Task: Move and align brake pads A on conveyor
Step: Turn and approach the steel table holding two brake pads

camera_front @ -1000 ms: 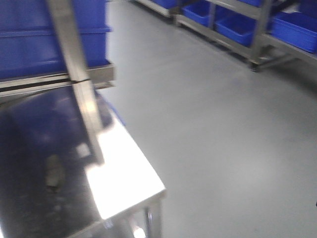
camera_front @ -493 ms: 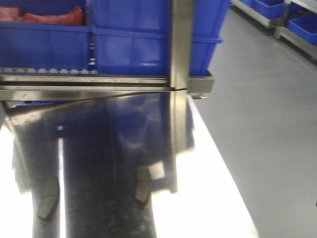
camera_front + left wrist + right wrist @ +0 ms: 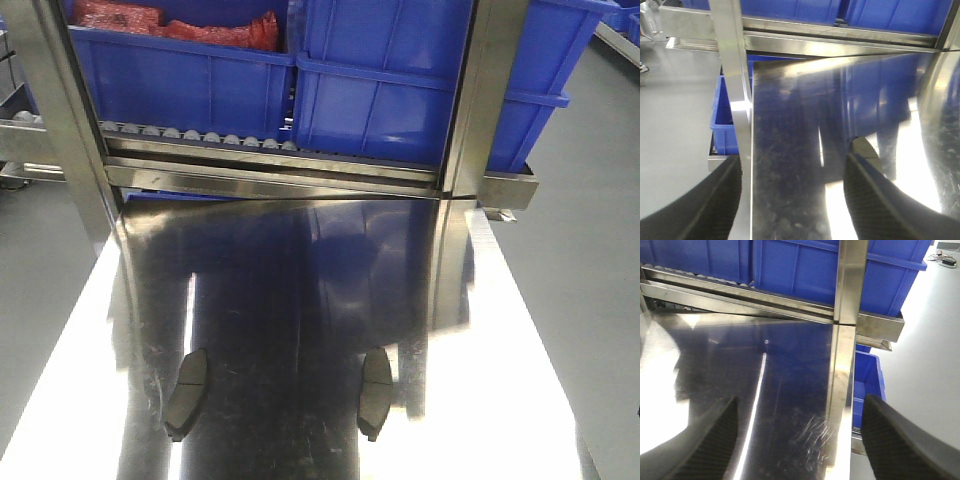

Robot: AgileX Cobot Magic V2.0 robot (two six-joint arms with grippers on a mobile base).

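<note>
View swung left; both brake pads A (image 3: pixel 187 393) now centred

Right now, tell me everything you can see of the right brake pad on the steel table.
The right brake pad is a small, flat, dark grey oblong, slightly curved, with a thin groove across its middle. It lies flat on the shiny steel tabletop, its long axis pointing roughly away from the front camera, beside a bright glare patch on its right. Only the table touches it. The other pad lies well apart to its left, at about the same depth. Its backing plate is too dim to make out.
</note>
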